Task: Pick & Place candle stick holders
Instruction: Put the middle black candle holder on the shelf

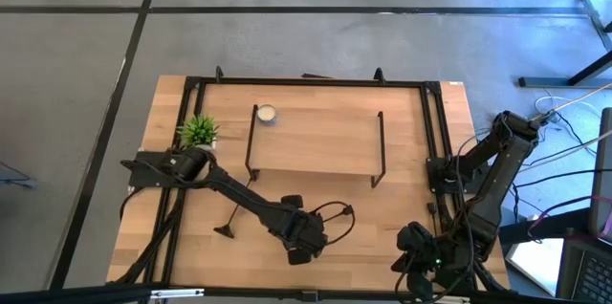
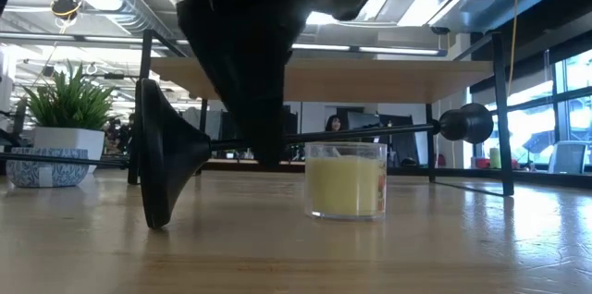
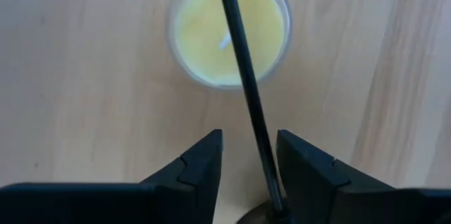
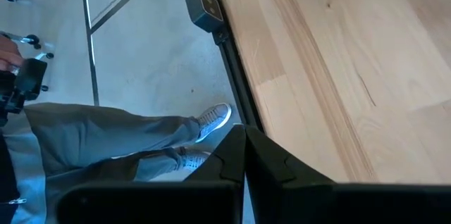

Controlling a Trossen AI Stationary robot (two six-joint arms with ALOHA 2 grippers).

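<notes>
A black candlestick lies on its side near the table's front. Its round base (image 2: 157, 155) stands on its rim, its stem (image 2: 407, 129) runs toward the table's right and its cup (image 2: 467, 123) is off the table. The stem (image 3: 236, 48) passes over a yellow candle in a glass (image 3: 204, 34); whether it rests on the glass I cannot tell. My left gripper (image 1: 301, 242) is open, pointing down, with one finger on each side of the stem (image 3: 250, 136). A second candlestick (image 1: 234, 210) lies on the table to its left. My right gripper (image 1: 416, 266) is shut and empty at the near right corner. My left gripper comes from above with its fingers across the stem, between the base and the candle. The stem (image 3: 266, 175) runs close along the inner side of one finger (image 3: 299, 175). I cannot tell whether it touches that finger; the other finger is apart from it.
A wooden shelf on black legs (image 1: 316, 137) stands behind, with a small white candle (image 1: 267, 113) on it. A potted plant (image 1: 198, 130) is at the far left. A black frame (image 1: 430, 132) runs around the table. A person's legs (image 4: 141, 132) show beyond the table's edge.
</notes>
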